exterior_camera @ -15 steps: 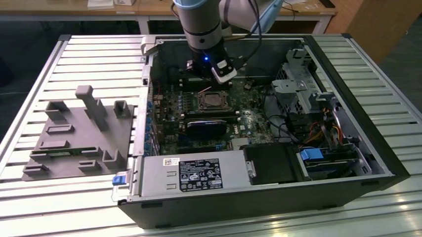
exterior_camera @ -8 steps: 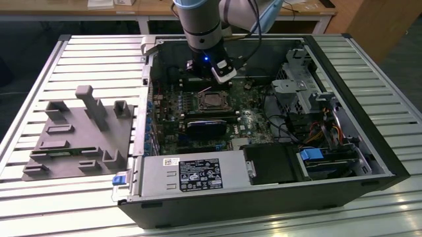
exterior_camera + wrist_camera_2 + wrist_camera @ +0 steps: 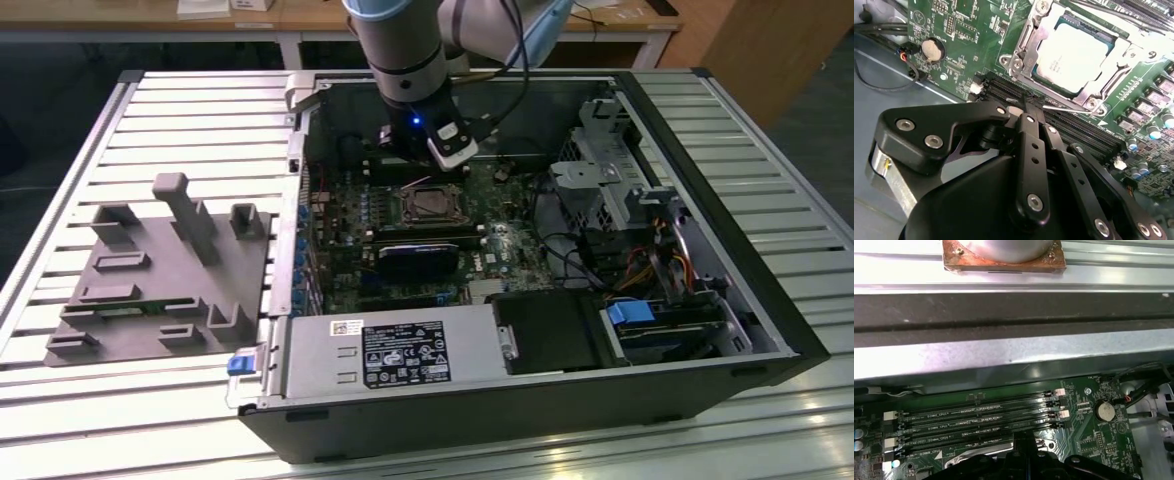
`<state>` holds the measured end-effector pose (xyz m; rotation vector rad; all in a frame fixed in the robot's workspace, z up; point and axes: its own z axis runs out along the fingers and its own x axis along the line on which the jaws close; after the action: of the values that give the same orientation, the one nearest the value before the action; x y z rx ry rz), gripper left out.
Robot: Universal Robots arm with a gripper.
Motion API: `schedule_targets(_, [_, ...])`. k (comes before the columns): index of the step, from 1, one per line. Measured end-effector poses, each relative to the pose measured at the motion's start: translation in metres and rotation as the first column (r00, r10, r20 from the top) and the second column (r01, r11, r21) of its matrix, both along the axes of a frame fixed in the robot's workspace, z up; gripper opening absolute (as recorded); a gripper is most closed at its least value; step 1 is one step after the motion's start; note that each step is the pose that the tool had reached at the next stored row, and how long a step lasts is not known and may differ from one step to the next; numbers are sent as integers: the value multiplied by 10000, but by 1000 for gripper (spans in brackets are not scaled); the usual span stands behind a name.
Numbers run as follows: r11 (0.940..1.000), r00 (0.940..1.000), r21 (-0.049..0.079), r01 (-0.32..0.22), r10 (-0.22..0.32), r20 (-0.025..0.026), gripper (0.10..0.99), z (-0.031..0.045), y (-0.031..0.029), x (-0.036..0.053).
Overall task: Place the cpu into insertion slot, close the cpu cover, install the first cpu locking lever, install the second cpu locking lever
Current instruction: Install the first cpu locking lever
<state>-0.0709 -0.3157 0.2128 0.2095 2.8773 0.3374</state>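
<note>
Already seated, the small flat square cpu with its dull silver-grey metal top (image 3: 1074, 56) lies level inside the square silver-rimmed insertion slot (image 3: 403, 204) on the green circuit board. The thin silver metal cpu cover frame (image 3: 1025, 50) lies flat around its edges, and the chip shows through the big window.

The black linkage hand (image 3: 1027, 106) hangs just beside the socket's edge, over the long black memory slots (image 3: 1074, 131). Its fingertips are drawn together with no gap. A thin silver lever rod (image 3: 1066, 107) runs out from right at the tips along the socket's side. I cannot tell whether the tips actually pinch the rod.

In the exterior view the hand (image 3: 451, 158) comes down at a slight tilt through the open top of the black computer case (image 3: 747, 290). It sits between the socket and the case's far wall, and that wall is near. The grey metal drive cage (image 3: 601, 180) crowds the exterior view's right, while the space above the board is open. In the first wrist view the memory slots (image 3: 979, 415) fill the strip between the wall and the hand (image 3: 1024, 440), with a round silver coin battery (image 3: 1104, 411) at their end.

The case rests on a slatted metal worktop (image 3: 174, 120), and a grey moulded fixture (image 3: 160, 270) stands close beside it.
</note>
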Motion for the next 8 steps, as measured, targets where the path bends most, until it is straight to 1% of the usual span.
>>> schedule_targets(3, [9998, 9998, -42, 188, -188, 3, 102, -5, 5, 0])
schedule_targets(8, [9985, 9985, -54, 539, -539, 3, 102, -13, 20, 0])
